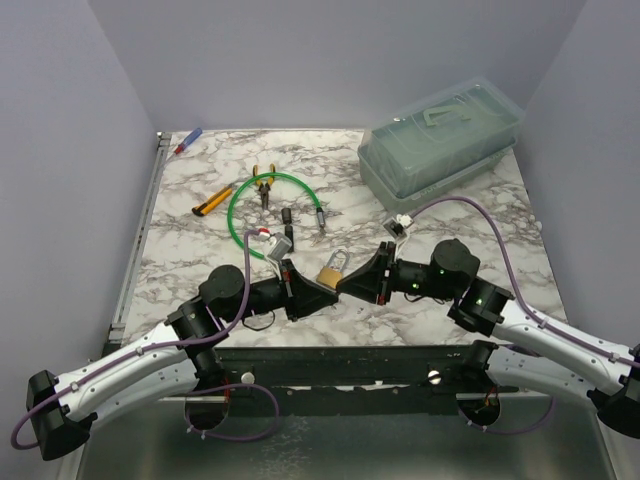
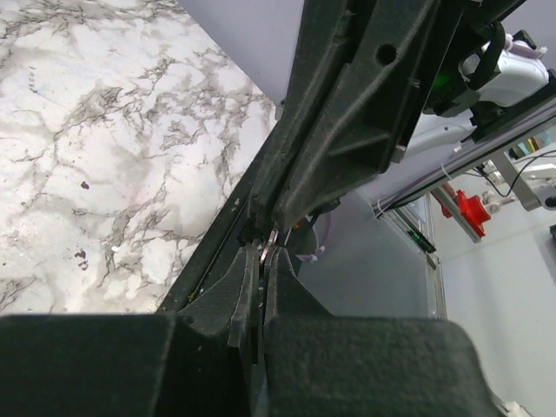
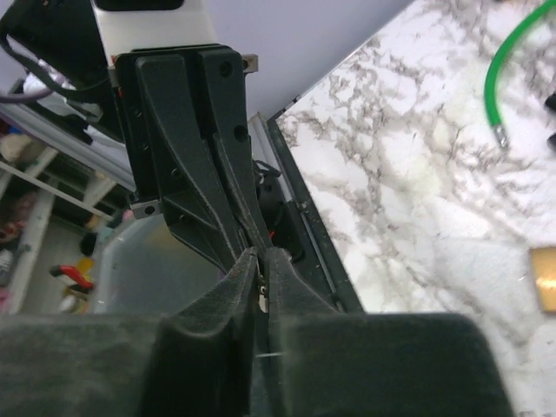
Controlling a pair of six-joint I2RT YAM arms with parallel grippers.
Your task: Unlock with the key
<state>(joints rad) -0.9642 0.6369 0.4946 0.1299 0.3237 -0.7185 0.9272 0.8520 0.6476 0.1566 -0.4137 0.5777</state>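
Note:
My two grippers meet tip to tip just in front of the small brass padlock (image 1: 332, 268), which stands on the marble table near its front edge. The left gripper (image 1: 333, 290) (image 2: 261, 252) is shut, with a thin silver sliver, the key (image 2: 271, 243), pinched at its tips. The right gripper (image 1: 343, 284) (image 3: 261, 254) is slightly open, and the same small silver key (image 3: 263, 294) shows between its pads. From above the fingers hide the key. The padlock's corner (image 3: 543, 278) shows at the right edge of the right wrist view.
A green cable loop (image 1: 240, 205) lies behind the padlock, with small black parts (image 1: 287, 216) inside it. Further back are a yellow-handled tool (image 1: 212, 200) and a pen (image 1: 188, 140). A clear lidded box (image 1: 440, 140) stands at the back right. The table's dark front rail (image 1: 350, 355) runs below the grippers.

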